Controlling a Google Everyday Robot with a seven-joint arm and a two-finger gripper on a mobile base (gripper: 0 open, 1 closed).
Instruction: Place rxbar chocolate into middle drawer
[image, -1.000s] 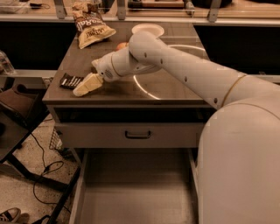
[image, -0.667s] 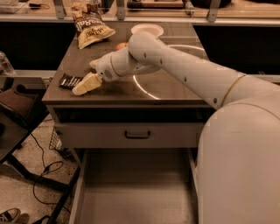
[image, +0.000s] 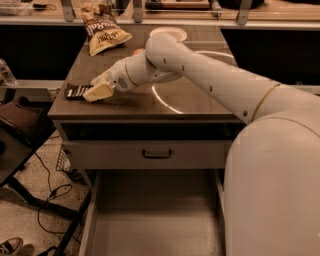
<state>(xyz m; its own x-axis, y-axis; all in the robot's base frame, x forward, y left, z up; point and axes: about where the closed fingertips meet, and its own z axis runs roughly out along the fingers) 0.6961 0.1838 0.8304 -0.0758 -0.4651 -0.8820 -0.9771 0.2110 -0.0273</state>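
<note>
jaws closed since earlier: gripper (image: 96, 92) low at left edge of brown countertop (image: 130, 109), grip can't be told, touching rxbar chocolate (image: 76, 91) lying flat there, long axis left-right, middle drawer (image: 155, 225) open below, speckled floor (image: 30, 200) at left.

Reflective countertop (image: 200, 107), smooth plastic tool (image: 96, 92) over it

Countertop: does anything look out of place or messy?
Nothing is spilled or broken. The rxbar chocolate lies close to the left edge of the counter, with the gripper beside it. A crumpled chip bag lies at the back, and the middle drawer stands pulled open.
</note>
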